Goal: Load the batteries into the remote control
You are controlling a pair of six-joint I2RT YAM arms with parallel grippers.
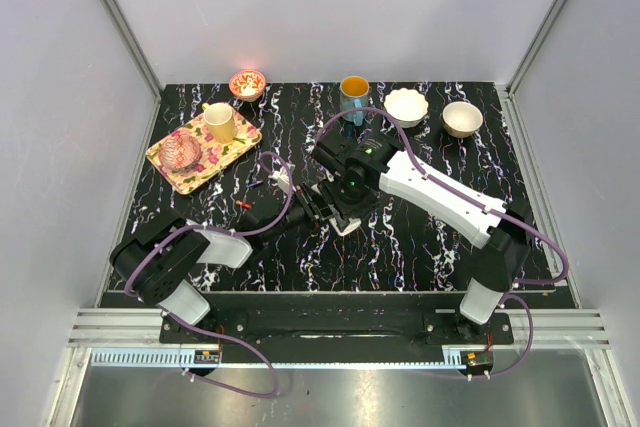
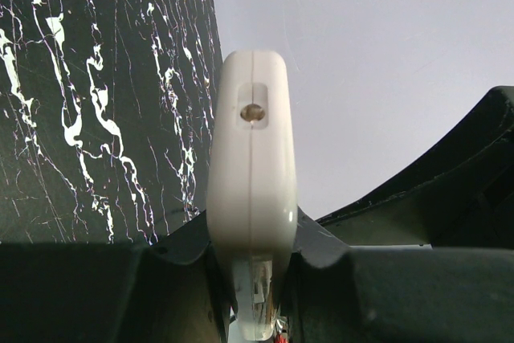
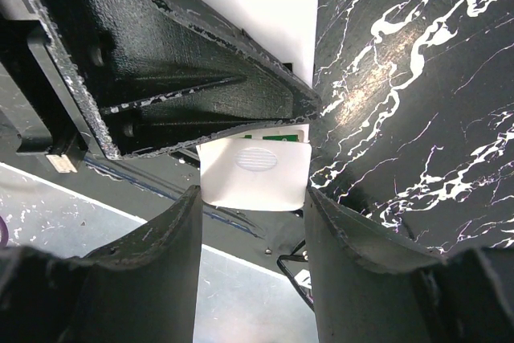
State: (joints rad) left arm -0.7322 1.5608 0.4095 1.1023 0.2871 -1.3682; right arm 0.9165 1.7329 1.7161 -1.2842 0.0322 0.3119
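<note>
While left claw (image 2: 253, 256) clamps remote (image 2: 251, 158) edge-on, right claw (image 3: 253, 198) grips its ridged cover end. Probably a red battery (image 1: 243, 205) on tabletop (image 1: 420, 252) left of remote, so loading not begun.

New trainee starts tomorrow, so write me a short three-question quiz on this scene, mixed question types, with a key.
1. True or false: the left claw is shut on the white remote.
2. How many white bowls stand at the back right of the table?
3. What stands on the patterned tray?
A) a yellow mug and a pink glass dish
B) the remote
C) a kettle

Key: 1 true; 2 two; 3 A.
</note>
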